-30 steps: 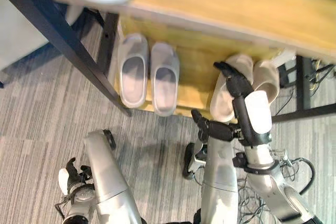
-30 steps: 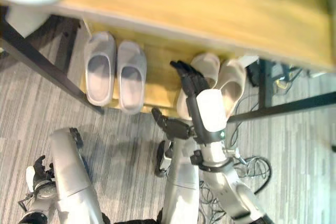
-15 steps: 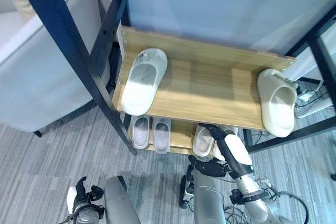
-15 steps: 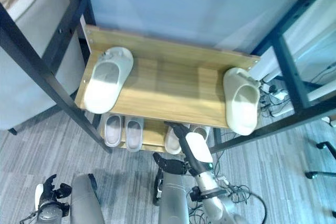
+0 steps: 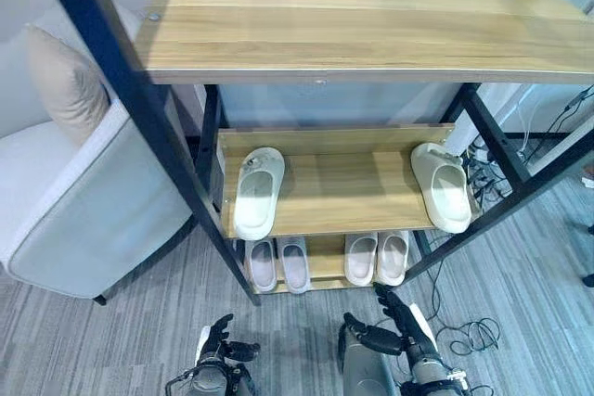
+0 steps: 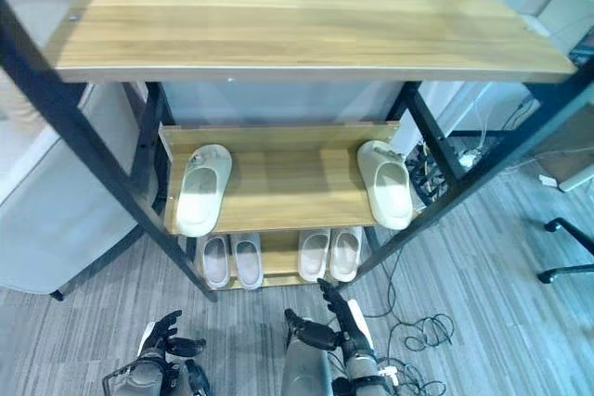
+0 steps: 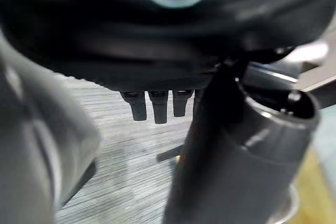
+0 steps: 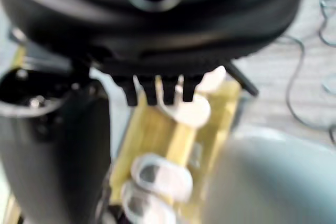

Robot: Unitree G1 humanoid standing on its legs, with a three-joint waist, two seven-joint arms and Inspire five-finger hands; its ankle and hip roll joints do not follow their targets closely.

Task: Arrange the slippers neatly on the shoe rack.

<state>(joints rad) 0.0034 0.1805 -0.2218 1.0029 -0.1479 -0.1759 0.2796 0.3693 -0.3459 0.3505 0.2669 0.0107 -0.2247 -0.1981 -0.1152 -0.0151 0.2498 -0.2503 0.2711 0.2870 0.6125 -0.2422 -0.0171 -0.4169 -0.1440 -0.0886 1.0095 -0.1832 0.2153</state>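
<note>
The wooden shoe rack (image 5: 353, 197) has three shelves in a black frame. On the middle shelf a white slipper (image 5: 255, 192) lies at the left end and a beige slipper (image 5: 444, 185) at the right end. The bottom shelf holds a grey pair (image 5: 278, 264) at the left and a beige pair (image 5: 376, 257) at the right, each pair side by side. My right hand (image 5: 399, 314) is low in front of the rack over the floor, fingers (image 8: 155, 92) straight, holding nothing. My left hand (image 5: 219, 351) hangs near the floor at the lower left, fingers (image 7: 155, 109) relaxed and empty.
A pale armchair (image 5: 83, 220) with a beige cushion (image 5: 60, 81) stands close against the rack's left side. Cables and a power strip (image 5: 483, 169) lie on the carpet behind the rack's right end. A black chair base (image 6: 566, 248) is at the far right.
The camera has risen and pulled back, so the whole rack shows. My right hand has come off the beige pair on the bottom shelf and drawn back over the floor.
</note>
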